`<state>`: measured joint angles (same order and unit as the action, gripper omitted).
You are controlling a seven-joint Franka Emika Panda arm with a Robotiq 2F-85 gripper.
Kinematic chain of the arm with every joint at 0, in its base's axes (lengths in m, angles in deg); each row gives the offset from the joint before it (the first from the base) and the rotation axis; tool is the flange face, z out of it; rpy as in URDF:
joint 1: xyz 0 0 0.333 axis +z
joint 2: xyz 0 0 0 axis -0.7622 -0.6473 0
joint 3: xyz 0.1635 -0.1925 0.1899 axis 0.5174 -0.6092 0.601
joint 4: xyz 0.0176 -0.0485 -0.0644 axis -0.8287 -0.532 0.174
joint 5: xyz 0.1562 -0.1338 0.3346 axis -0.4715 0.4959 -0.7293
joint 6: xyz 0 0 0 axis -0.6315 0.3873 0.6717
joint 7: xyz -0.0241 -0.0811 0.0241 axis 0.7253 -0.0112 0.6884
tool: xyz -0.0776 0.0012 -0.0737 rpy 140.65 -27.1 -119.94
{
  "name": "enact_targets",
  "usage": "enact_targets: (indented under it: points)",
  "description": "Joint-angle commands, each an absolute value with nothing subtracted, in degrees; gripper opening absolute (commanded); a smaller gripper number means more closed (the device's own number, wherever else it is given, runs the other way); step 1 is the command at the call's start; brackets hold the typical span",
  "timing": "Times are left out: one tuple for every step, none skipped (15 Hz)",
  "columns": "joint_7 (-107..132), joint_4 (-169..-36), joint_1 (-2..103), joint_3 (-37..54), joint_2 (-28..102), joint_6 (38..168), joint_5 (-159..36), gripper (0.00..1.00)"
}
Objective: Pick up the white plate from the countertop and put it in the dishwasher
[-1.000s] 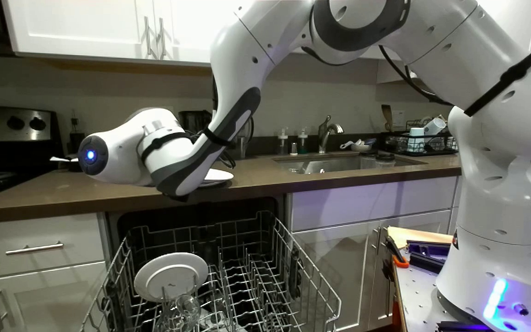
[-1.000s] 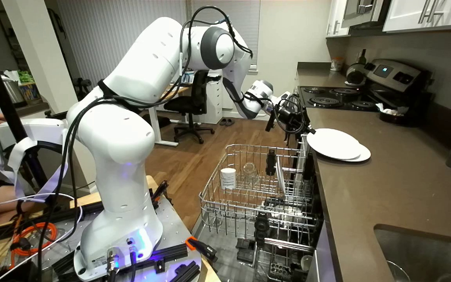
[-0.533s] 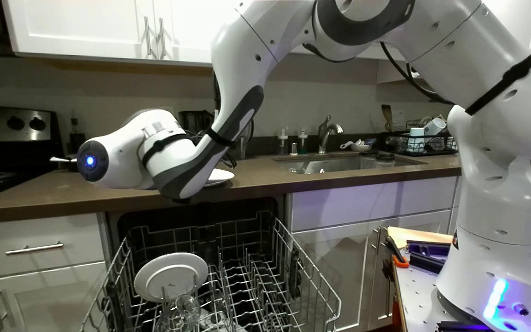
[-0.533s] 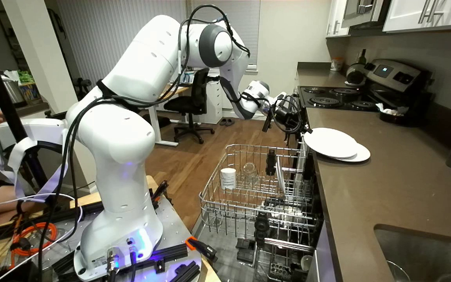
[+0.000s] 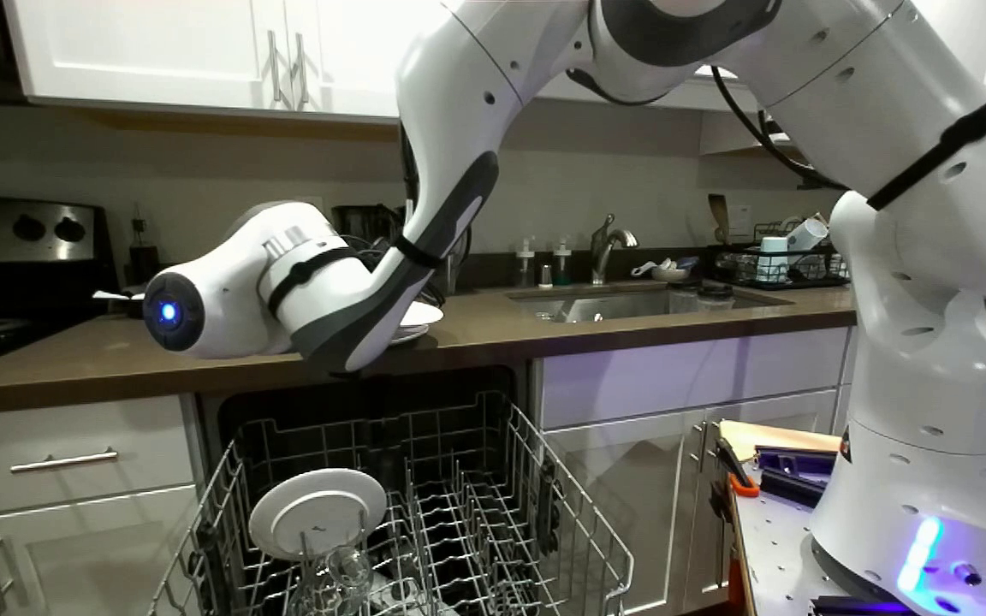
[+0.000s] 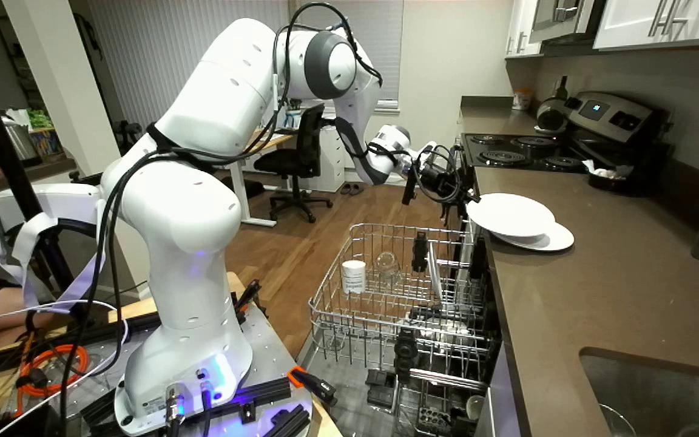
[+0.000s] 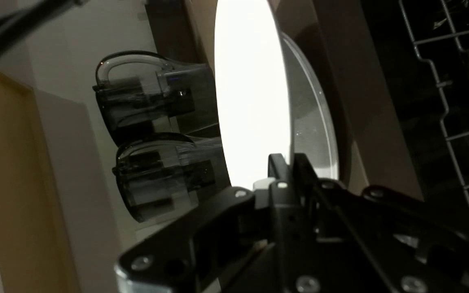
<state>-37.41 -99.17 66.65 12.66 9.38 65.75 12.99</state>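
White plate (image 6: pixel 510 213) pinched at the rim, my nearly closed end effector (image 7: pixel 286 163) holds it tilted over the surface (image 6: pixel 616 291), by its front edge; a second white plate (image 6: pixel 548 238) lies beneath, near the pulled-out dishwasher rack (image 5: pixel 493 513).

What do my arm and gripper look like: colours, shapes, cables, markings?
The Panda arm is glossy white and rounded, trimmed in dark grey, with black straps, black cables along it and a bluish light strip low on its body. The Robotiq gripper is black and angular, with slim fingers and silver screws. Any lettering is too small to read.
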Motion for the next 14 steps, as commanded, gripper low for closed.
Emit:
enact_targets:
  points:
    - [-38.8,-103.6,67.1,13.9,13.4,61.6,14.3,0.07]
    - [-38.9,-104.2,67.1,14.3,13.9,60.8,14.1,0.07]
    - [-39.1,-104.9,67.1,14.7,14.5,60.0,13.9,0.07]
    - [-39.1,-105.6,67.1,15.2,15.1,59.2,13.7,0.07]
    - [-39.3,-106.4,67.1,15.7,15.7,58.3,13.6,0.07]
    - [-39.4,-107.2,67.1,16.1,16.3,57.6,13.5,0.07]
    - [-39.4,-108.1,67.1,16.7,17.0,56.9,13.2,0.07]
    - [-39.3,-109.1,67.0,17.2,17.8,56.4,13.0,0.07]
    - [-39.0,-110.2,66.8,17.9,18.7,56.2,12.5,0.07]
    - [-38.7,-111.3,66.7,18.5,19.5,55.8,12.1,0.07]
    - [-38.4,-112.5,66.6,19.0,20.5,55.7,11.7,0.07]
    - [-37.9,-113.8,66.4,19.6,21.6,55.9,11.2,0.07]
    - [-37.8,-115.5,66.5,20.1,22.8,55.8,10.7,0.07]
    - [-37.3,-116.9,66.3,20.7,24.0,56.1,10.2,0.07]
